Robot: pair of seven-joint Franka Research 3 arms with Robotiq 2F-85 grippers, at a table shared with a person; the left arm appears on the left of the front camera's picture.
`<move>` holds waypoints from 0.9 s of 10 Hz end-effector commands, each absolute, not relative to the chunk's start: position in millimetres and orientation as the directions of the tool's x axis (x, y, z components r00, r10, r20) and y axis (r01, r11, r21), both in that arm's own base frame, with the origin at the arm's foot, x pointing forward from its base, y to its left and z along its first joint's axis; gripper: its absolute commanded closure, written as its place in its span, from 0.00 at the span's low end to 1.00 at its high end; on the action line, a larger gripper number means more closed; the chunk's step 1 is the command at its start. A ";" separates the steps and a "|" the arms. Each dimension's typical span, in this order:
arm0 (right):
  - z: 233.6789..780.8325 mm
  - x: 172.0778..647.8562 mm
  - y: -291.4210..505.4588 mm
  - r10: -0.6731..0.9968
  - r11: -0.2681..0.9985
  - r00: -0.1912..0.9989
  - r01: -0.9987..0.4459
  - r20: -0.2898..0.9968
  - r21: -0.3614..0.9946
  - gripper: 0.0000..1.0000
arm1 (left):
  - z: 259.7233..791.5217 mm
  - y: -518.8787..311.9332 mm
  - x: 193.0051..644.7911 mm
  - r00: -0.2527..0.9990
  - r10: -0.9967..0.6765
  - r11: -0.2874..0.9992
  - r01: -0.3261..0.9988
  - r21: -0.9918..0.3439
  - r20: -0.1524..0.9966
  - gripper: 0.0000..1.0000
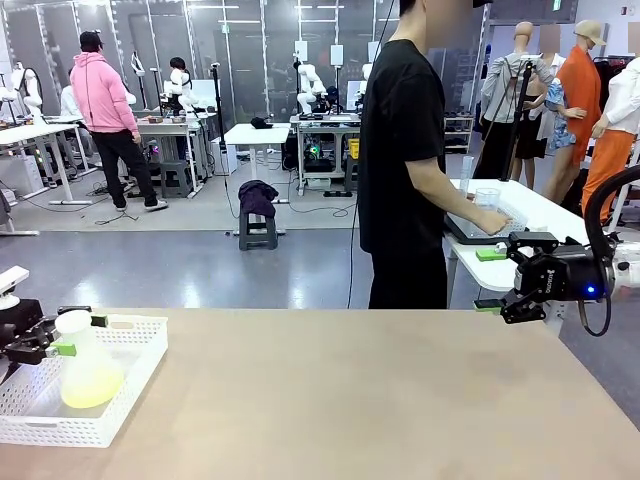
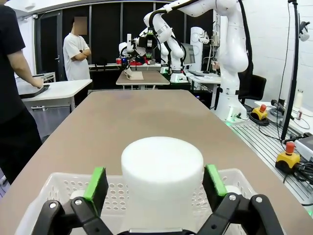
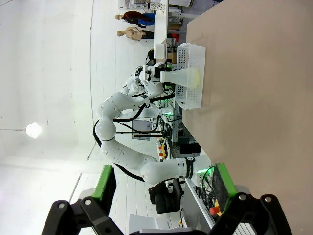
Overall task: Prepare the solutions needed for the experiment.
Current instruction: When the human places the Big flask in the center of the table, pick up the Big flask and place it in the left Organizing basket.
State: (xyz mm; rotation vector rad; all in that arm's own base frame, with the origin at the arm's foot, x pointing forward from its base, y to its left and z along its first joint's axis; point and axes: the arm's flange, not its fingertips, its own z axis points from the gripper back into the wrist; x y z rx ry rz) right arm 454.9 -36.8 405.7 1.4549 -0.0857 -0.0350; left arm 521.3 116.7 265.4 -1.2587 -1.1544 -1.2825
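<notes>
A tan table [image 1: 380, 390] is carrying a white perforated basket [image 1: 130, 385], which is sitting at the table's left end; right of the basket, the tabletop is lying bare.

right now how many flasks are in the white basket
1: a frosted flask with yellow liquid stands in the white basket at the table's left, between the left hand's open fingers. Smaller items could be hidden.

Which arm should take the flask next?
Left. The left hand is open with its pads either side of the flask in the white basket; the right hand hangs open past the far right edge.
</notes>
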 end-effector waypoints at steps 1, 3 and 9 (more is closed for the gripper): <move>407.2 455.1 -36.7 -0.073 0.114 0.996 -0.039 0.047 0.993 0.00 | 268.0 117.2 520.6 -0.018 -0.016 -0.105 0.994 0.017 1.000 0.00; 407.2 455.1 -36.7 -0.073 0.114 0.996 -0.039 0.047 0.993 0.00 | 268.0 117.2 520.6 -0.018 -0.016 -0.105 0.994 0.017 1.000 0.00; 407.2 455.1 -36.7 -0.073 0.114 0.996 -0.039 0.047 0.993 0.00 | 276.3 175.5 499.5 0.070 -0.083 -0.001 0.998 -0.070 0.994 0.00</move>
